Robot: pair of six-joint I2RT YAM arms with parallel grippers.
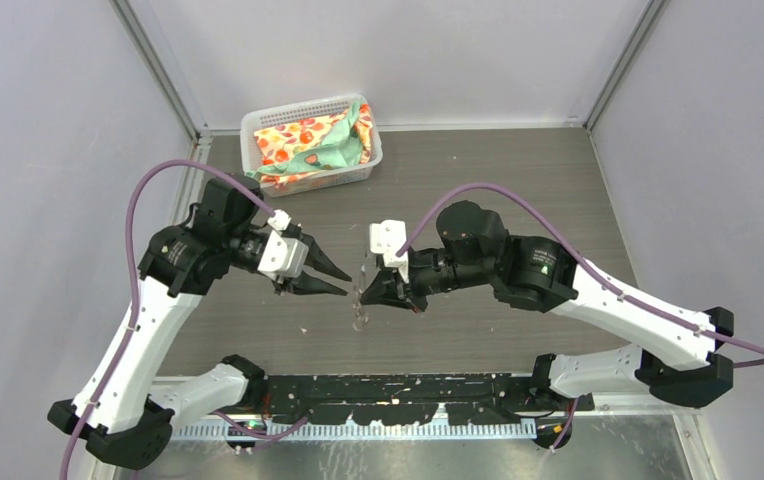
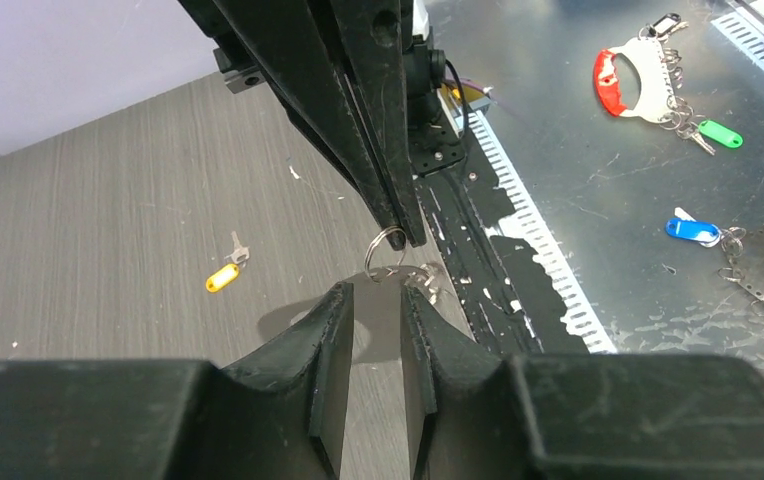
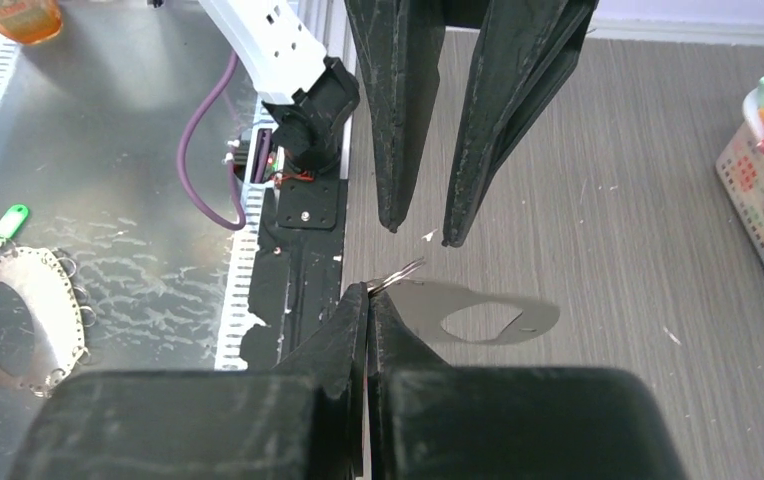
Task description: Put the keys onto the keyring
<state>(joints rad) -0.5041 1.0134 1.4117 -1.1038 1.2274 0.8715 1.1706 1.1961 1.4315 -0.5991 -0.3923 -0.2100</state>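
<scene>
Tabletop (image 1: pixel 518 180) is grey wood-grain, boxed in by pale walls (image 1: pixel 378 50) at 9, 12 and 3 o'clock. The 6 o'clock edge meets a steel ledge (image 1: pixel 658 450) carrying the arm bases. Open room is widest on the 3 o'clock half and btw the grippers and the 6 o'clock edge. Left arm (image 1: pixel 148 320) comes up the 9 o'clock side, right arm (image 1: pixel 638 315) sweeps in from 4 o'clock, and they meet nr centre. White basket (image 1: pixel 298 108) w/ a patterned cloth (image 1: pixel 318 140) sits at 11 o'clock by the back wall, well apart from the work.

Left gripper (image 1: pixel 346 284): jaws partly apart, nothing btw them, tips aimed at 3 o'clock. Right gripper (image 1: pixel 362 298): clamped tight, tips aimed at 9 o'clock, just beside the left tips w/ a gap showing. It pinches the keyring (image 2: pixel 418 276). In left wrist view I see a wire loop and silvery bits hanging at its tips, off the tabletop, just past my left fingers. In right wrist view a grey oblong w/ an oval hole spreads from those tips toward 3 o'clock; can't tell if that's the plate or a shadow.

Yellow key (image 2: pixel 223 277) lies flat on the tabletop, at 9 o'clock of the loop in left wrist view, apart from both grippers. A blue tag (image 2: pixel 693 230) lies on the steel ledge among other ringed bits. Surface carries small pale flecks (image 2: pixel 295 172).
</scene>
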